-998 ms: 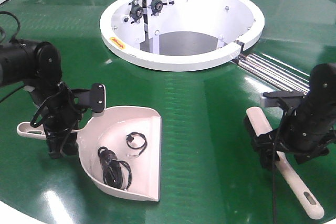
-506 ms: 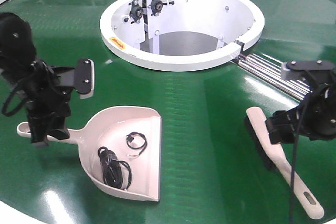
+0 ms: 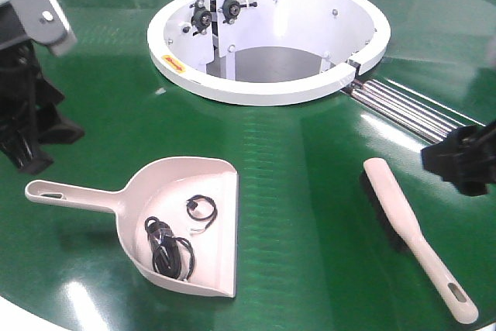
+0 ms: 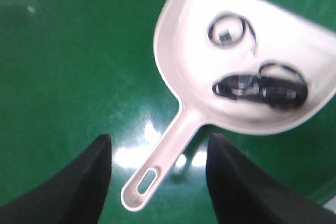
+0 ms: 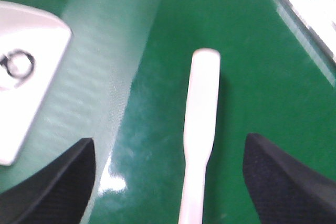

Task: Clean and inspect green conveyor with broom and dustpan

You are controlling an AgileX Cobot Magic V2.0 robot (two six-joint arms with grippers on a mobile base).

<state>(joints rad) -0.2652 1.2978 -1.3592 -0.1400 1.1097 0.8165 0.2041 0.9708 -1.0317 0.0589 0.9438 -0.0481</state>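
The pale dustpan (image 3: 203, 191) lies on the green conveyor (image 3: 302, 184), handle pointing left, with black cable scraps (image 3: 167, 246) inside. The broom (image 3: 411, 234) lies on the belt at the right, bristles down. My left arm (image 3: 27, 114) is raised at the far left, clear of the handle. In the left wrist view my left gripper (image 4: 157, 142) is open above the dustpan's handle (image 4: 163, 163), not touching it. My right gripper (image 3: 461, 162) is at the right edge. In the right wrist view it (image 5: 168, 145) is open above the broom (image 5: 202, 108).
The white ring housing (image 3: 267, 87) stands at the middle back. Silver rollers (image 3: 403, 110) run along the seam at the right. The belt's white edge (image 3: 15, 312) curves along the front left.
Both arms have lifted and drawn away, the left up and to the left off the dustpan handle, the right to the right off the broom. Dustpan and broom lie unmoved.
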